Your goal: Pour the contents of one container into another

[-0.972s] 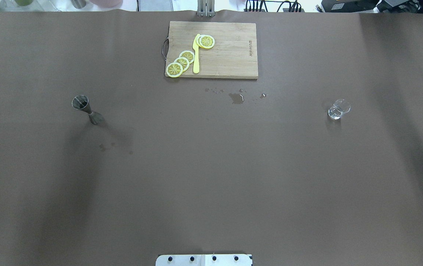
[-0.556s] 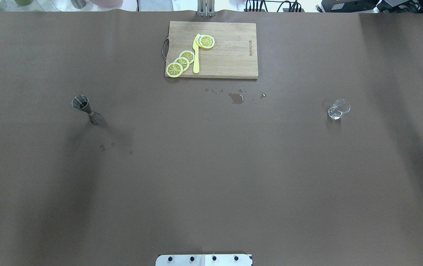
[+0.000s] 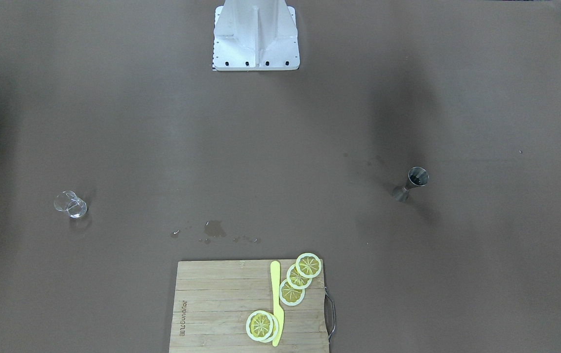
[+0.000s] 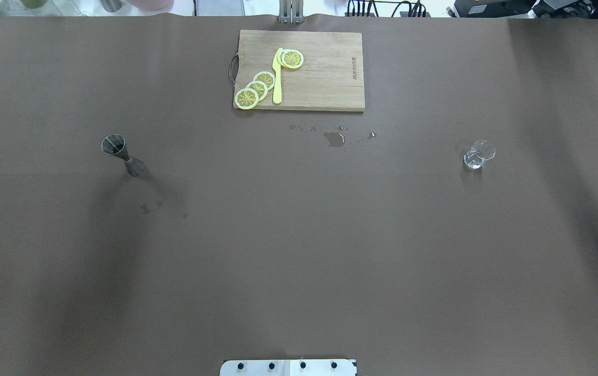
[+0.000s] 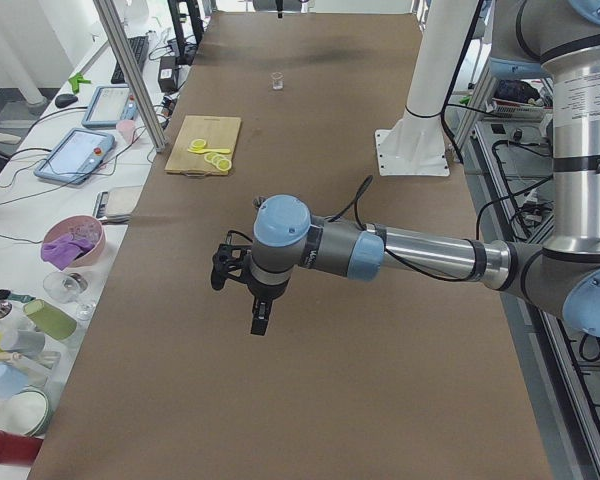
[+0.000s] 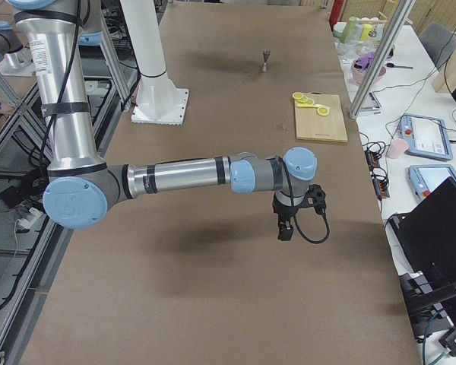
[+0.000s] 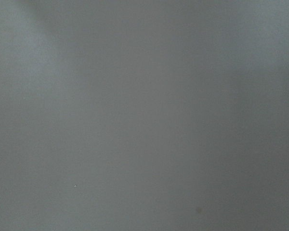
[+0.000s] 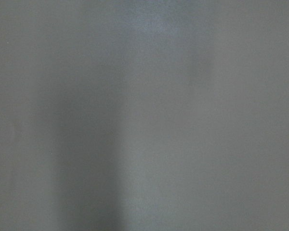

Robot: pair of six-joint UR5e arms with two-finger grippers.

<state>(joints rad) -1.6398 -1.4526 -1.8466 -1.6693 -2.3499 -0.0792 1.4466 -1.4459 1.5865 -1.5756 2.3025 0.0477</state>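
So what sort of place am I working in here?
Most likely a robotics lab bench staged as a drinks-prep counter: a white robot pedestal, tablets on a side desk, plus a jigger, glass cup and cutting board with lemon slices.

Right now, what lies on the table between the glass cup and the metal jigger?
Only bare table cover lies between glass cup and jigger in the overhead view. A small wet patch sits just off that line, toward the cutting board.

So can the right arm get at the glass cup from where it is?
Probably yes: the glass cup stands by itself on the table, the cutting board lies far off, and the right claw hangs above that end.
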